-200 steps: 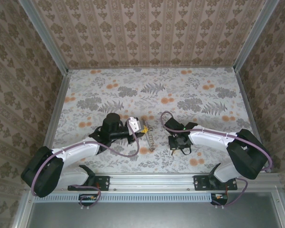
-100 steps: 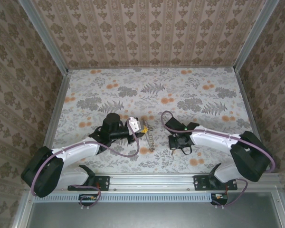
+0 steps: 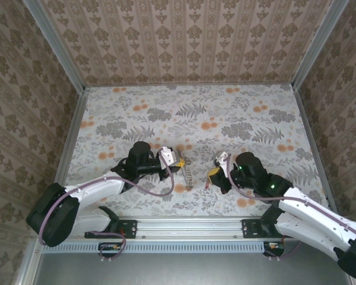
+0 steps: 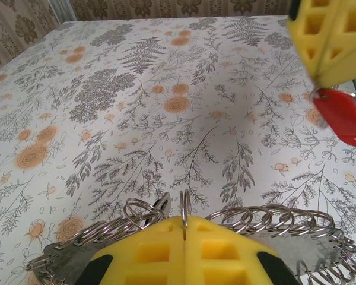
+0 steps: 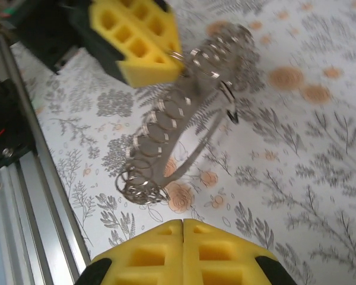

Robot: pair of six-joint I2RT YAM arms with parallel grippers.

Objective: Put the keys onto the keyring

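The keyring (image 4: 273, 217) is a chain of thin silvery rings hanging just above the floral table. My left gripper (image 4: 184, 221) is shut on one upright ring of it; from above, the left gripper (image 3: 178, 161) has the keyring (image 3: 188, 173) trailing toward the near edge. My right gripper (image 3: 215, 173) faces it from the right, a short gap away. In the left wrist view the right gripper's yellow pads (image 4: 332, 41) pinch a red-headed key (image 4: 344, 116), which hangs below them. In the right wrist view my right gripper (image 5: 183, 222) is shut, with the keyring (image 5: 166, 127) ahead of it.
The aluminium rail (image 3: 184, 225) with both arm bases runs along the near edge, close below the grippers. Patterned walls (image 3: 184, 41) enclose the table (image 3: 190, 113), whose far half offers free room. A purple cable (image 3: 157, 191) loops beside the left wrist.
The right arm has swung and its wrist turned: the right gripper rose from the table and now points left toward the keyring. The left arm has stayed put.
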